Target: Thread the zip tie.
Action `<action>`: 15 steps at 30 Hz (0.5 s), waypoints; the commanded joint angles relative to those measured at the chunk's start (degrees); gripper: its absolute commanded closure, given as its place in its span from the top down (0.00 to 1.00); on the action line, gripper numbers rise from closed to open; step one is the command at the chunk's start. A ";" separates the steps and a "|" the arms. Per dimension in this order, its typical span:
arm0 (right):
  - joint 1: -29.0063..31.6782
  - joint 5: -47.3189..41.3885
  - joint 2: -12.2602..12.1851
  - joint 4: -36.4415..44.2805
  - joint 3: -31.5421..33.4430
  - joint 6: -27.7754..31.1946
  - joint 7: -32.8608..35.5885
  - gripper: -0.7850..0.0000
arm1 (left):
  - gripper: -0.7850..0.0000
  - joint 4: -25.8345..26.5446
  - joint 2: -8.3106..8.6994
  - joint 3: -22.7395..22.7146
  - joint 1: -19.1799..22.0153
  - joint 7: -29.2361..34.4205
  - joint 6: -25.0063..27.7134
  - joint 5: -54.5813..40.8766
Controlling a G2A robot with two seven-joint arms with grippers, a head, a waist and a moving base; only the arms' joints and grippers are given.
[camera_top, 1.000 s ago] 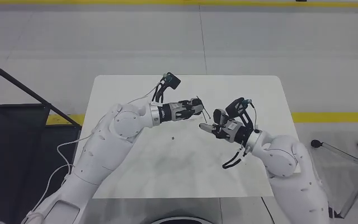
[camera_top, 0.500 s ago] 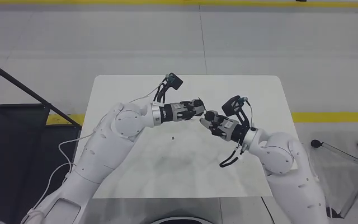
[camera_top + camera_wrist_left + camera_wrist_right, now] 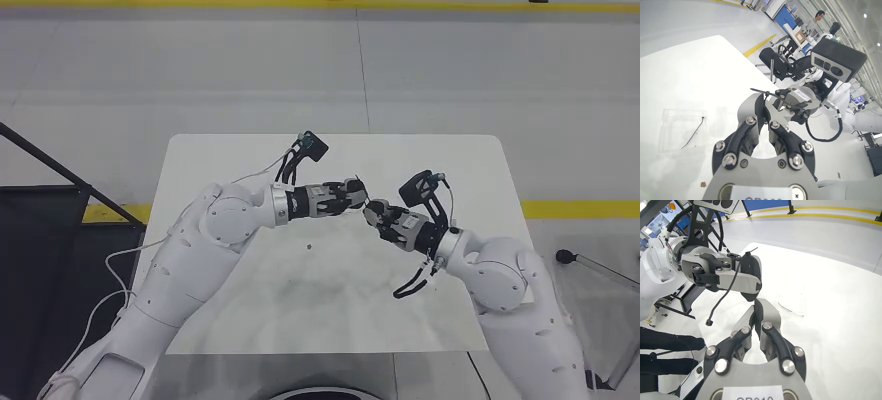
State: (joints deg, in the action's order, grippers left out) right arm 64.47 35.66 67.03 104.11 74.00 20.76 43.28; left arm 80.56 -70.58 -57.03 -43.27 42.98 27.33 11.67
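Top view is showing both arms meeting over the middle of the white table, with the left gripper and the right gripper sitting tip to tip, just beside each other.

Over to the right wrist view, and the left gripper is clamping down on the black zip tie, its claw squeezed narrow around the strap. A short pointed tip is poking out past the fingers on one side. The long strap is running across the outer face of one finger and dangling free in the air. Its square head is hanging at the loose end, clear of the tabletop.

The right gripper is sitting right up against all that. Its dark pads are drawn together with barely a slit between them, and its fingertips are almost brushing the left gripper's finger. Whether anything is being pinched in there, I cannot tell.

Left wrist view is giving us the reverse angle. The left fingers are pressing together on the tie, the thin tip is sticking out to one side, and the right gripper is facing them from just behind.

Down on the tabletop, well apart from the action, a second black zip tie is lying flat inside a clear plastic tray.
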 commanded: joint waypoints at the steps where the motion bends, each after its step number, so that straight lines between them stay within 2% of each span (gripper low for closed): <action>1: 0.09 -0.17 -0.07 -0.01 0.11 -0.16 -0.34 0.00 | 0.15 0.01 0.00 0.04 0.01 0.20 -0.06 -0.20; 2: 0.16 -0.33 -0.10 -0.05 0.27 -0.40 -0.66 0.00 | 0.43 -0.06 0.00 0.01 0.00 0.25 -0.29 -0.33; 3: 0.28 -0.44 -0.12 -0.06 0.45 -0.71 -1.08 0.00 | 0.53 -0.07 0.01 -0.03 0.02 0.33 -0.50 -0.35; 4: 0.41 -0.68 -0.15 -0.12 0.64 -1.02 -1.45 0.00 | 0.80 -0.13 0.03 -0.12 0.03 0.39 -0.63 -0.37; 6: 0.53 -0.79 -0.24 -0.19 0.99 -1.24 -1.66 0.00 | 0.95 -0.25 0.11 -0.46 -0.08 0.30 -0.80 -0.49; 7: 0.60 -1.00 -0.29 -0.25 1.16 -1.27 -1.76 0.00 | 1.00 -0.30 0.17 -0.69 -0.19 0.27 -0.84 -0.54; 15: 1.04 -2.95 -0.78 -1.40 3.17 -0.55 -1.83 0.00 | 1.00 -0.36 1.32 -5.14 -2.51 2.91 0.92 -5.72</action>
State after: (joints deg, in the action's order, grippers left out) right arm 65.49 33.10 66.32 102.91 76.94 19.95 41.30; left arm 80.22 -69.50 -61.01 -45.22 45.59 27.79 7.62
